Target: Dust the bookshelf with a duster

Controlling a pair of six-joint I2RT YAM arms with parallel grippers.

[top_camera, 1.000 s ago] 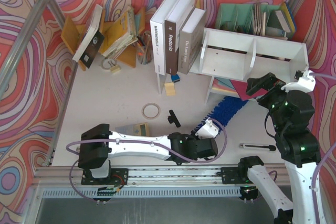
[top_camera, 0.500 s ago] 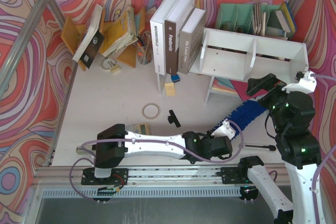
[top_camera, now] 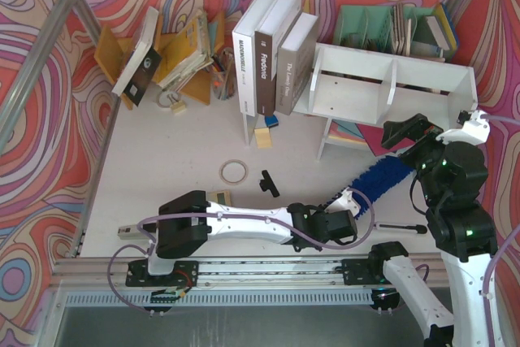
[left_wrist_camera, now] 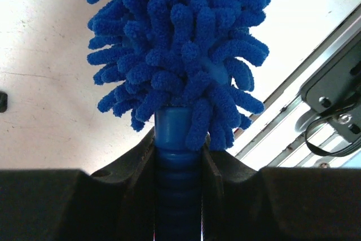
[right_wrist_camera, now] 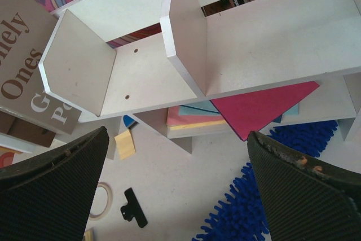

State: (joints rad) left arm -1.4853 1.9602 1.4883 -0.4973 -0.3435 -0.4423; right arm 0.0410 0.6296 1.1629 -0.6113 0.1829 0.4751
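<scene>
Left arm is stretched low along the near edge of the bench (top_camera: 179, 152). The left end effector (top_camera: 355, 198) sits out in front of the bookshelf (top_camera: 422, 79), about level w/ its left end. It's clamped on the duster (top_camera: 382, 175). Wrist cam shows both fingers (left_wrist_camera: 127, 176) pinching the ribbed blue handle (left_wrist_camera: 176, 139) right under the fluff.

A thin black pen-like tool (top_camera: 398, 227) lies on the bench further out from the bookshelf, near the right arm's base.

The duster's blue head slants from the grip toward the bookshelf's right compt. Its tip stops short of the front edge, no contact that the top cam shows.

The right end effector (top_camera: 404, 132) hovers just beside that tip, in front of the right compt. Its fingers are spread wide w/ nothing btwn them, and the wrist cam looks straight at the shelf.

A pink sheet (right_wrist_camera: 265, 105) lies on coloured paper under the bookshelf, and a yellow sticky block (right_wrist_camera: 124, 143) sits by its left leg.

Black clip (top_camera: 268, 183) & tape ring (top_camera: 235, 171) are on the bench, front-left of the bookshelf.

Upright books (top_camera: 264, 54) stand against its left end. A green file organiser (top_camera: 366, 26) is behind it, and a yellow rack (top_camera: 175, 50) is well off to its left.
</scene>
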